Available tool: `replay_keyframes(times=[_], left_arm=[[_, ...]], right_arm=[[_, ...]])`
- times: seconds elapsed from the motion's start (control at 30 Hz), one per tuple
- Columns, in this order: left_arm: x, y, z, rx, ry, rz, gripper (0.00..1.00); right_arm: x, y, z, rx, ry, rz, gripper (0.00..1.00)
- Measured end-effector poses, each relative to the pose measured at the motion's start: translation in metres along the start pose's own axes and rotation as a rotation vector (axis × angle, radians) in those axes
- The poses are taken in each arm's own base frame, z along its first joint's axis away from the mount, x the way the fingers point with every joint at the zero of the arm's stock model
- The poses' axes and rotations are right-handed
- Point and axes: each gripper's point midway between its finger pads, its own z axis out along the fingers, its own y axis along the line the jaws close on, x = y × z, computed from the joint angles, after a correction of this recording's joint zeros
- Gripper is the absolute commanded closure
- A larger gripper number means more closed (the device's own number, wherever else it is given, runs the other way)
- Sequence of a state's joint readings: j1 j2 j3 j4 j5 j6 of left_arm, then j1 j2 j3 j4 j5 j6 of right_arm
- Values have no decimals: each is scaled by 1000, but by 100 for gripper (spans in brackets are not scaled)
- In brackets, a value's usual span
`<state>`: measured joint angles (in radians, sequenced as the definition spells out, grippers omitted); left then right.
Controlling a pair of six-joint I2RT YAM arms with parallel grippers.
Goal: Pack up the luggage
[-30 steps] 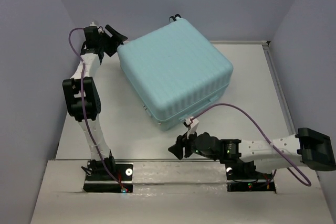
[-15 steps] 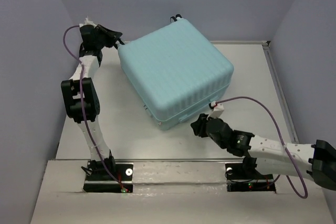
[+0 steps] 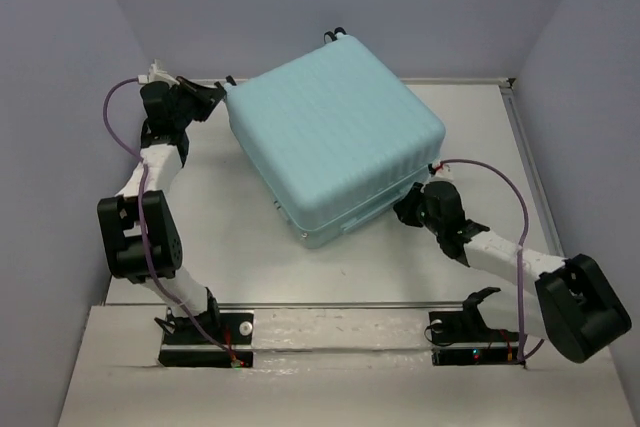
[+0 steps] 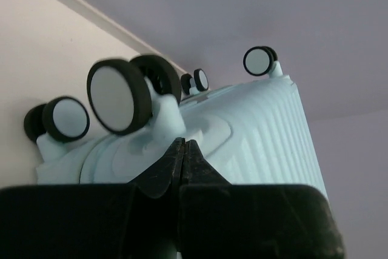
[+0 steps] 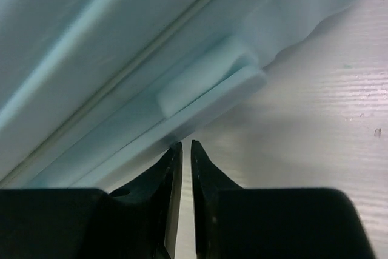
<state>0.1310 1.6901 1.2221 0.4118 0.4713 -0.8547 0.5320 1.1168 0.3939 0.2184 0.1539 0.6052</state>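
In the top view, the luggage [image 3: 335, 137] is seen closed on the table [image 3: 220, 217], in the middle of the frame and turned at an angle. Small black wheels [image 3: 334, 35] are seen at its upper edge. The left gripper [image 3: 222, 85] is placed at the upper left of the frame, just beside the left corner of the luggage; whether it touches cannot be told from here. The right gripper [image 3: 403, 209] is found at the lower right of the luggage, low and close to its side.

In the left wrist view, the jaws of the left gripper [image 4: 183, 145] are pressed fully together and nothing is held between them. Behind them, the ribbed luggage [image 4: 267, 137] fills the middle of the frame, and its wheels [image 4: 118, 96] are shown large at the left and upper centre.

In the right wrist view, the jaws of the right gripper [image 5: 182, 147] are nearly closed, with only a thin gap left, and nothing is held. The luggage [image 5: 91, 53] covers the upper left of the frame, with a small block [image 5: 206, 80] on its side above the jaws. The table [image 5: 321, 150] is seen at the right.
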Motion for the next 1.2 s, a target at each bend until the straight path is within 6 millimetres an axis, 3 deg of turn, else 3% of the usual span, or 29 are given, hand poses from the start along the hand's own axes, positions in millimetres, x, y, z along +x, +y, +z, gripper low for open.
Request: replay_keyframes(times=[0.17,0.27,0.3,0.33,0.37,0.43,0.53,0.63,0.73,1.2], left_arm=[[17,12,-33,-48,-6,-3,94],[24,24,-41,-106,4,-5,54],[24,28,-42,-130,9,0,35],[24,29,-42,-142,12,12,35],[22,33,-41,-167,17,25,25],[11,33,-37,-193,13,22,18],[-5,30,-21,-184,-3,33,16],[-9,35,-4,-185,11,28,17],[-5,45,11,-188,34,0,17],[-1,39,46,-181,78,-30,15]], right_arm=[[-2,-26,21,7,79,69,78],[-12,-29,21,-23,87,95,67],[-17,-30,20,-26,80,99,63],[-23,-31,16,-28,64,96,62],[-28,-29,11,-36,53,94,61],[-40,-15,0,-97,17,84,60],[-64,13,-19,-225,-68,70,59],[-69,26,-32,-295,-96,54,59],[-59,28,-37,-323,-76,49,59],[-10,26,-39,-358,59,42,59]])
